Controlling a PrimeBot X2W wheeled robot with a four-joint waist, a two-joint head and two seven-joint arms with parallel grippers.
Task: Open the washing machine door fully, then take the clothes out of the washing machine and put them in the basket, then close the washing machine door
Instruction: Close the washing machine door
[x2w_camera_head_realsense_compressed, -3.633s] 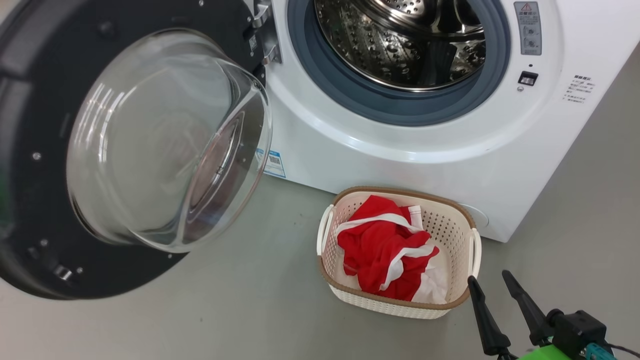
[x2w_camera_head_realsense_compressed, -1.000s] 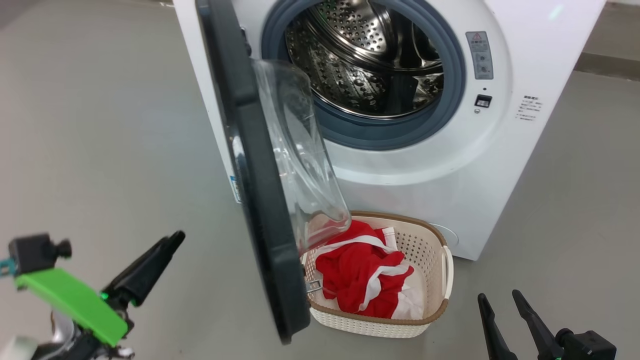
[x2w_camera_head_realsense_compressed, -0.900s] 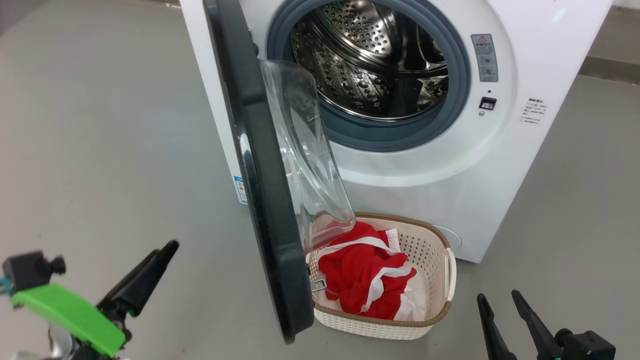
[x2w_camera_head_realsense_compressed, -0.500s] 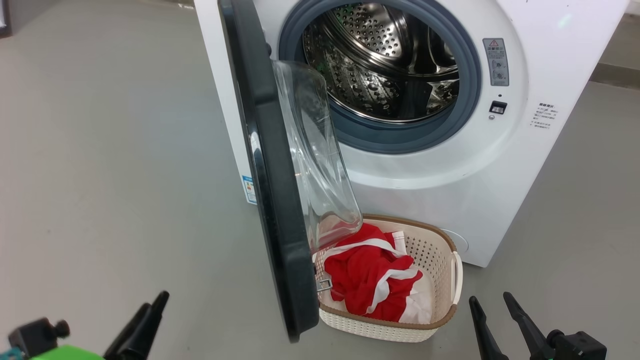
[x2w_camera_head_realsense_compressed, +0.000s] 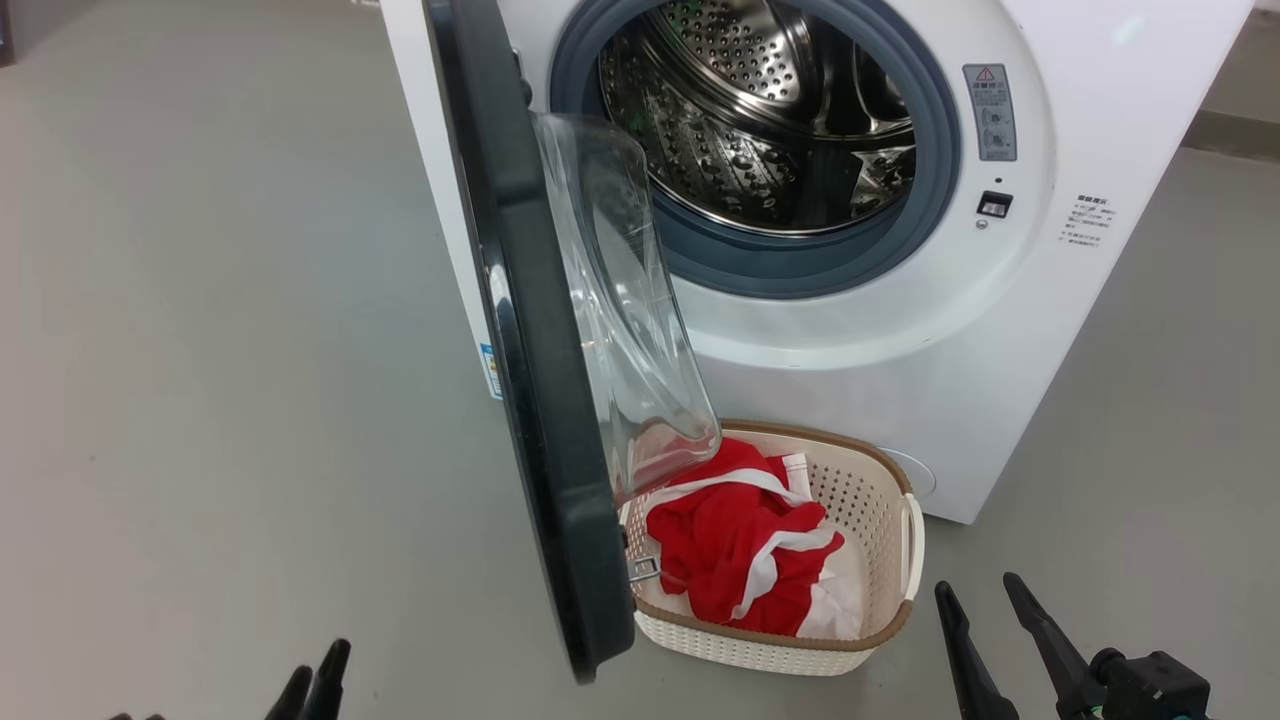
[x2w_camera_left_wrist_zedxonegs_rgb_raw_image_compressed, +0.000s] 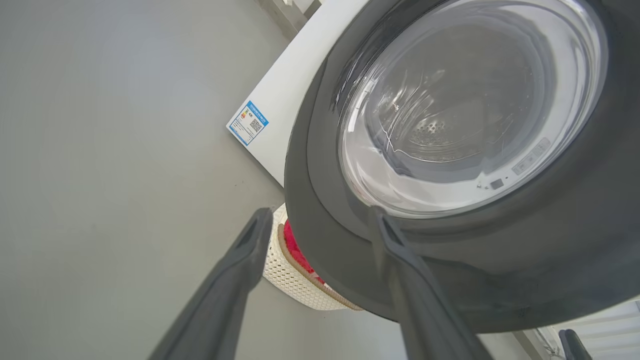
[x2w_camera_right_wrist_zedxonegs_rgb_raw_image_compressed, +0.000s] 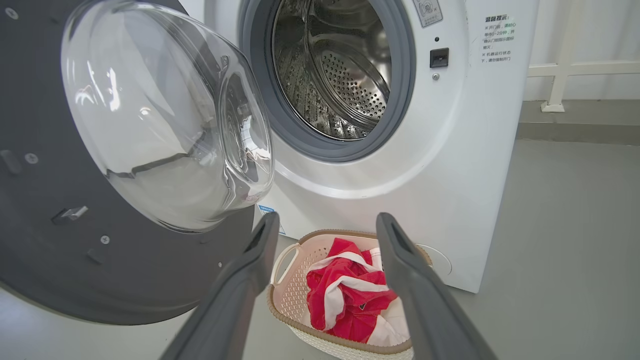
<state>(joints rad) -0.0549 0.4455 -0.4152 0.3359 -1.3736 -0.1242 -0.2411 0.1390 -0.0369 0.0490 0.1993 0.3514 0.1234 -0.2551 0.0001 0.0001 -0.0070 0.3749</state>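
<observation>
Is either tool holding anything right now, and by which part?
Nothing held: left tool and right tool both open, empty; clothes lie in the basket.

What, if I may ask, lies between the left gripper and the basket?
The washing machine door, edge-on in the head view, stands between the left gripper and the basket, with bare grey floor on the gripper's side.

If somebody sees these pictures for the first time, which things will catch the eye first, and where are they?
First comes the large round black-rimmed glass door, partly open and standing edge-on in the middle of the head view. Just right of it, the bright red and white clothes lie in the small cream perforated plastic basket on the floor before the white washing machine. Above them, its shiny perforated steel drum looks empty.
</observation>
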